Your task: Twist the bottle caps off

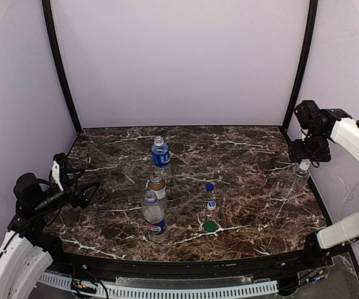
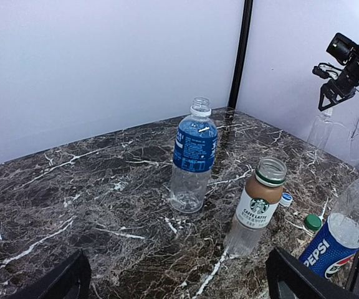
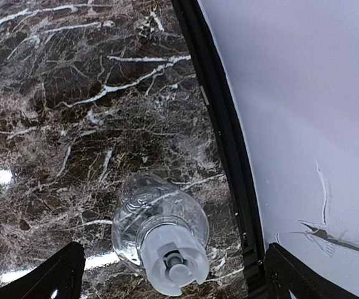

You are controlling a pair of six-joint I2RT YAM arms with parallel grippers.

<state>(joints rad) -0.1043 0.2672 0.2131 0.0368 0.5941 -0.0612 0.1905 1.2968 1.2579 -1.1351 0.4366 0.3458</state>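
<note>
right wrist: white cap (image 3: 170, 265) on plain bottle (image 3: 159, 208) | top: unclear | left jaws, right jaws spread

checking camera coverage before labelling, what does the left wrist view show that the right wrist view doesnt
Only the left wrist view: three other bottles, the blue-label bottle, the brown coffee bottle and the Pepsi bottle; the green cap and a blue-and-white cap lying loose; the right pincer seen from outside.
Only the right wrist view: the white cap from above, on its bottle, with that pincer open either side of it.
Both: the plain clear bottle and the marble table.
</note>
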